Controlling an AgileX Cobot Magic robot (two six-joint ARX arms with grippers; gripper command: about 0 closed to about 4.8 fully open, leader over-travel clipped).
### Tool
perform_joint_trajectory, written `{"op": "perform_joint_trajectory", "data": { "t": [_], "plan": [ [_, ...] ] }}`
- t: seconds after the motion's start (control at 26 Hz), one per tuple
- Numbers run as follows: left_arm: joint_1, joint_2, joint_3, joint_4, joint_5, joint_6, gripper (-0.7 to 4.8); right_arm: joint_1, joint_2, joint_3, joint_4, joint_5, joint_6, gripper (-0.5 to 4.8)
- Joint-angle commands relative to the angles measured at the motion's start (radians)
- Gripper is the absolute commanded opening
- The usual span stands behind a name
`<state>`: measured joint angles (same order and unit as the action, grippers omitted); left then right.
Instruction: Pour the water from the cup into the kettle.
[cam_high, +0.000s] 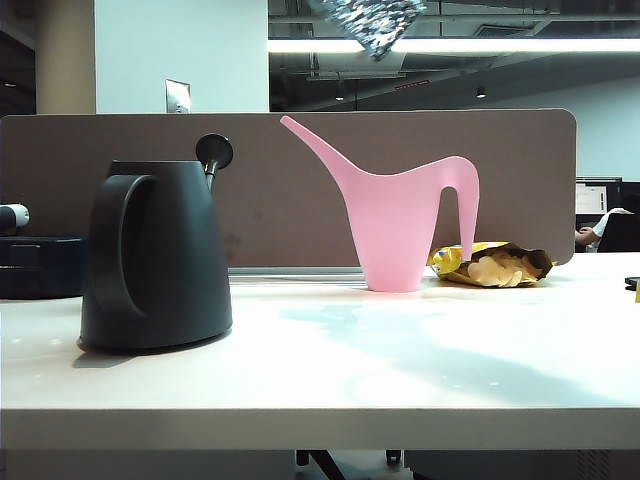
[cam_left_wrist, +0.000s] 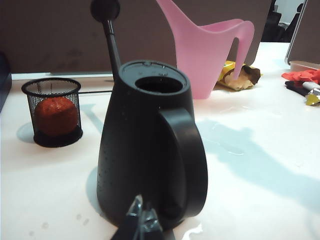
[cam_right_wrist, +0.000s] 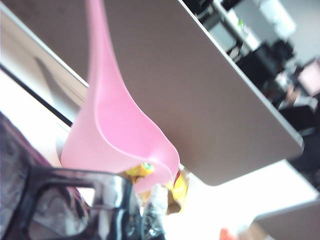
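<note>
Close in, the right gripper (cam_right_wrist: 142, 220) is clamped on the cup (cam_right_wrist: 60, 210): in the right wrist view its dark fingertips sit at the mug's thin handle, and the smoky dimpled glass fills the near corner, strongly tilted against the background. From the exterior view, only the cup's hammered underside (cam_high: 375, 22) shows, at the very top edge, high above the table (cam_high: 330, 380) and over the watering can's spout; the gripper itself is out of that frame.

Left gripper (cam_left_wrist: 141, 220): fingertips pressed together, nothing between them, low in front of the kettle (cam_left_wrist: 150, 145) on its handle side.

Kettle (cam_high: 155, 255) upright on the table's left part, top opening uncovered, disc knob on its thin stem rising behind the rim. Pink watering can (cam_high: 400, 215) stands well apart to its right. An open snack bag (cam_high: 495, 265) lies just behind the can. A mesh cup holding a red ball (cam_left_wrist: 54, 114) sits on the kettle's far side. Wet sheen on the tabletop between kettle and can.
</note>
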<state>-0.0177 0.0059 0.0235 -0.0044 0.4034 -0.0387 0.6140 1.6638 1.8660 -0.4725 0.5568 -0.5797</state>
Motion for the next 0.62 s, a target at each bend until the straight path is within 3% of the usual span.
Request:
{"op": "perform_joint_trajectory", "data": {
  "t": [0.04,0.31,0.62],
  "plan": [
    [0.000,0.000,0.004,0.059,0.001,0.001,-0.05,-0.063,-0.034,0.005,-0.050,-0.065,0.132,-0.09],
    [0.000,0.000,0.004,0.080,0.002,0.000,-0.05,-0.166,-0.092,-0.024,-0.095,-0.210,0.227,-0.09],
    [0.000,0.000,0.004,0.080,0.001,0.000,-0.05,-0.298,-0.253,-0.323,0.102,-0.406,0.320,-0.09]
  ]
}}
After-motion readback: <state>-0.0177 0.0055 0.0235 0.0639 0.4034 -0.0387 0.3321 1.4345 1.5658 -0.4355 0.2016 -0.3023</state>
